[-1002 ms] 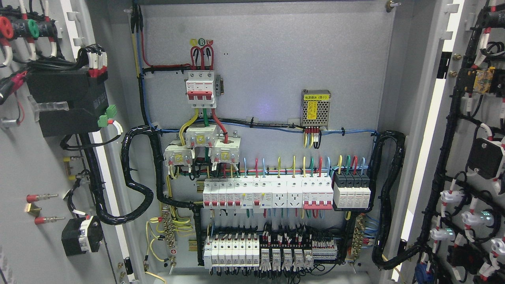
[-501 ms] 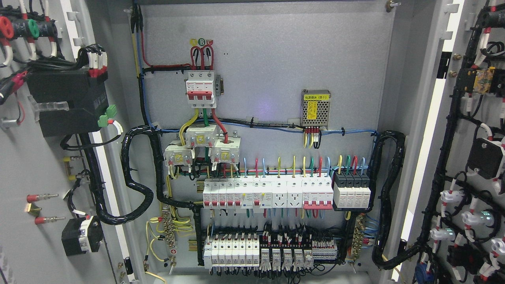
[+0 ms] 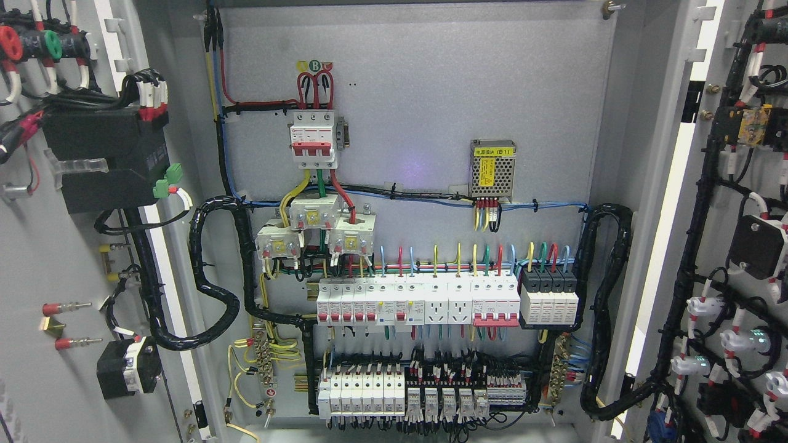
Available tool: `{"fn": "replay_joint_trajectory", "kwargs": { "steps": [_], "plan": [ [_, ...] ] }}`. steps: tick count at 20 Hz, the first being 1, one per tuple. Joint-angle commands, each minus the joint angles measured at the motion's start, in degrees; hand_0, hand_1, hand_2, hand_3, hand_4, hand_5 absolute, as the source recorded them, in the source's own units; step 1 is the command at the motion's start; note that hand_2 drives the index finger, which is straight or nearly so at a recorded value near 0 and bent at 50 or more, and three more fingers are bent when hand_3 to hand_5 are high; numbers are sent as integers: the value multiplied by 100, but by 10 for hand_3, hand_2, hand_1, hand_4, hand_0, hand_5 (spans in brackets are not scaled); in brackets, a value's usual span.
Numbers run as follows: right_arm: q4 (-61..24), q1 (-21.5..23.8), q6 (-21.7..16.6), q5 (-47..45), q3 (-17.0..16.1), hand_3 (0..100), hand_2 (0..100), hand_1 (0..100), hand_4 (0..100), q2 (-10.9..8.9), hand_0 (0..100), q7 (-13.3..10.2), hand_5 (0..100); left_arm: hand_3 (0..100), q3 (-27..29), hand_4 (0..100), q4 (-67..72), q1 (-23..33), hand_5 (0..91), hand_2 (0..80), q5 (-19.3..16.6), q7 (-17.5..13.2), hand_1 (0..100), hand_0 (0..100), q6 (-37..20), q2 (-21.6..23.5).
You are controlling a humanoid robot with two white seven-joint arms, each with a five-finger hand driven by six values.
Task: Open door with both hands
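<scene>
Heads up, you've got neither robot hand in the head view right now, so you can't tell what the fingers are doing.

Both doors are swung wide. The left door [image 3: 55,258] fills the picture's left edge with its inner face toward you, and the right door [image 3: 739,184] does the same on the right edge. Between them sits the cabinet's grey back panel [image 3: 431,92], fully exposed.

Counting what you can see on that panel:
- one big red-handled breaker [image 3: 314,140] near the top, with red wires looping out of it
- three white current transformers [image 3: 315,231] clustered just below it, fed by yellow, green and red leads
- one small mesh-cased power supply [image 3: 492,169] with a yellow label, off to the right
- one long row of white breakers [image 3: 418,301] across the middle, ending in a black-topped block [image 3: 549,298] of four modules
- one lower row of terminals and relays [image 3: 418,387] near the bottom

Two thick black wrapped cable looms run out to the doors — one [image 3: 212,295] curling to the left door, one [image 3: 606,295] curling to the right.

On the left door you get a black box [image 3: 101,160] up high, two red-tipped studs [image 3: 68,323] lower down, and a smaller black part [image 3: 128,368] near the bottom. The right door carries a run of black wiring with white indicator backs [image 3: 708,332] — too crowded at the edge to count properly.
</scene>
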Motion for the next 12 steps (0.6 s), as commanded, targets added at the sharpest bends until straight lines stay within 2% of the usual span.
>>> {"fn": "replay_joint_trajectory", "kwargs": {
  "steps": [1, 4, 7, 10, 12],
  "plan": [
    [-573, -12, -108, -12, -458, 0, 0, 0, 0, -38, 0, -25, 0, 0, -209, 43, -1519, 21, 0, 0, -13, -1, 0, 0, -113, 475],
    [-643, -47, -99, -12, -484, 0, 0, 0, 0, -38, 0, -34, 0, 0, -200, 43, -1861, 4, 0, 0, 58, -1, 0, 0, -174, 615],
    [-705, -248, -64, -21, -537, 0, 0, 0, 0, -3, 0, -60, 0, 0, -200, 42, -2073, -14, 0, 0, 58, -1, 0, 0, -464, 721],
    [-705, -494, -38, -47, -590, 0, 0, 0, 0, 5, 0, -306, 0, 0, -182, 43, -2187, -40, 0, 0, 84, -1, 0, 0, -806, 800],
    [-705, -539, -38, -38, -590, 0, 0, 0, 0, -3, 0, -307, 0, 0, -147, 42, -2275, -40, 0, 0, 119, 7, 0, 0, -974, 809]
  ]
}}
